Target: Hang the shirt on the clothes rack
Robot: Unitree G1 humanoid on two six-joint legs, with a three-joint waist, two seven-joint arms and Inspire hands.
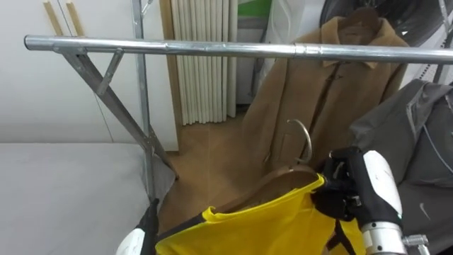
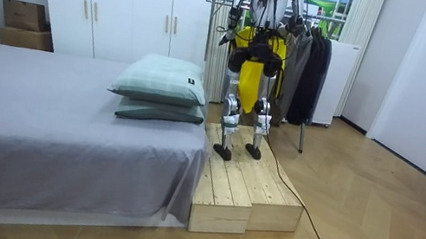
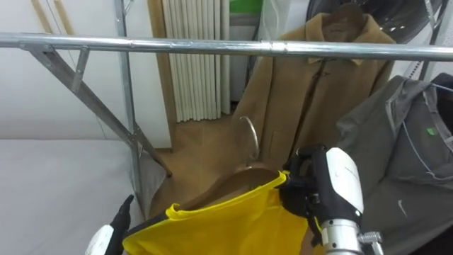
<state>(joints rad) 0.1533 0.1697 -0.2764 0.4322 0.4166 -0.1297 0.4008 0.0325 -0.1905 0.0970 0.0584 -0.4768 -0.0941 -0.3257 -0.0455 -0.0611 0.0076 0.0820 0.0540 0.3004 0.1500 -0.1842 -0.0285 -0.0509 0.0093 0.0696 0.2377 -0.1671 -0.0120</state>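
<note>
Yellow garment, seemingly in right hand, below rail

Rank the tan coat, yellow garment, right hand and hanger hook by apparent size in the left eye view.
1. tan coat
2. yellow garment, nearer the camera and cut off at the bottom edge, so its place against the coat is unsure
3. right hand
4. hanger hook

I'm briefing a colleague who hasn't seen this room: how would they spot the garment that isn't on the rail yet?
Find the metal clothes rail across the top. Just below it, the right hand holds a wooden hanger carrying the yellow garment. Unlike the tan coat and grey jacket hanging nearby, it is bright yellow and off the rail.
</note>
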